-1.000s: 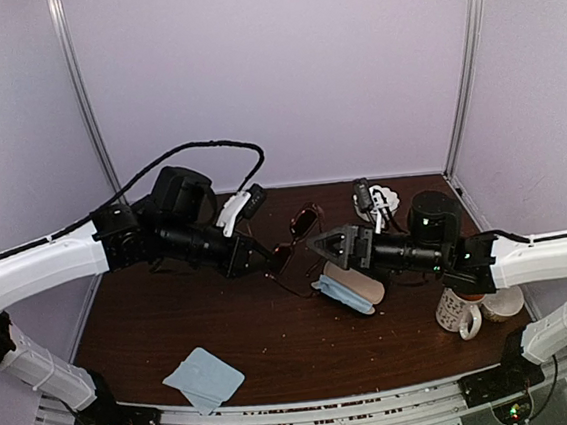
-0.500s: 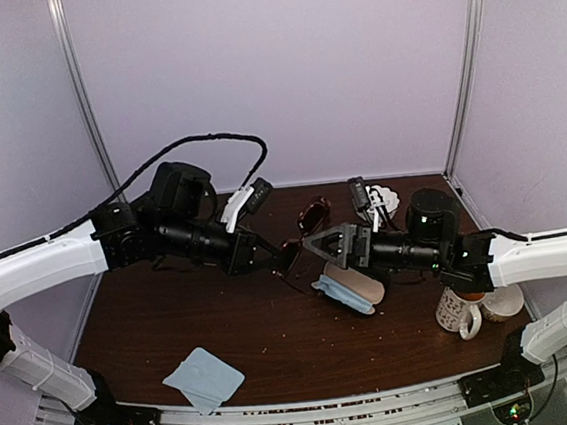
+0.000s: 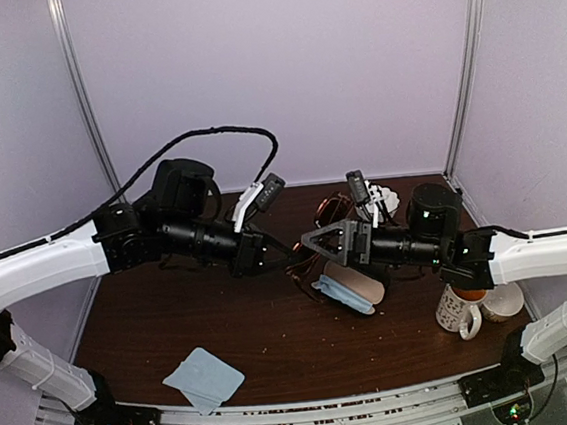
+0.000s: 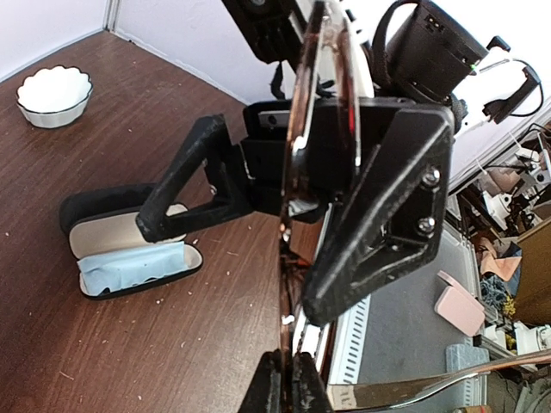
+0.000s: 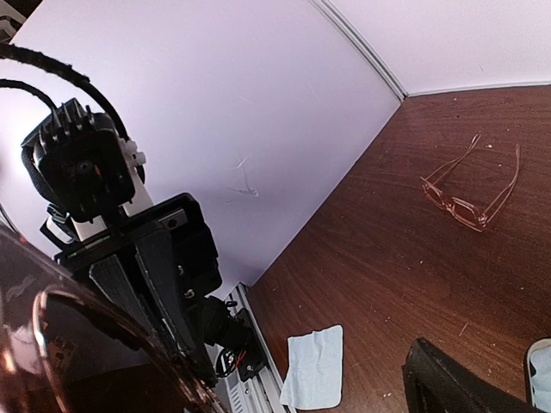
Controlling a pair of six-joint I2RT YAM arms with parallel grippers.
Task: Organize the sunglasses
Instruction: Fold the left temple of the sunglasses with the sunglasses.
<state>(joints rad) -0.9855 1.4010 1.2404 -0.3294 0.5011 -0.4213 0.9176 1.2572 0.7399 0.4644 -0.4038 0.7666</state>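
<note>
My left gripper [image 3: 286, 255] is shut on the front frame of the dark-lensed sunglasses [image 3: 331, 208] and holds them above the table. In the left wrist view the sunglasses [image 4: 323, 103] stand edge-on above that gripper [image 4: 297, 379], between the spread black fingers [image 4: 185, 185] of my right gripper [image 3: 309, 250], which is open and not touching them. The right wrist view has a dark lens [image 5: 69, 361] close at the bottom left. A second pair of sunglasses [image 5: 469, 194], with a thin reddish frame, lies unfolded on the table.
An open black glasses case [image 3: 351, 288] with a blue cloth inside lies under the right arm, also visible as the case [image 4: 129, 258]. Another blue cloth [image 3: 204, 379] lies near the front edge. A mug [image 3: 459, 311] and a white bowl [image 3: 505, 302] stand at the right.
My left gripper has carried the dark sunglasses to the right and up, in between the right gripper's open fingers. The right gripper has edged a little up.
</note>
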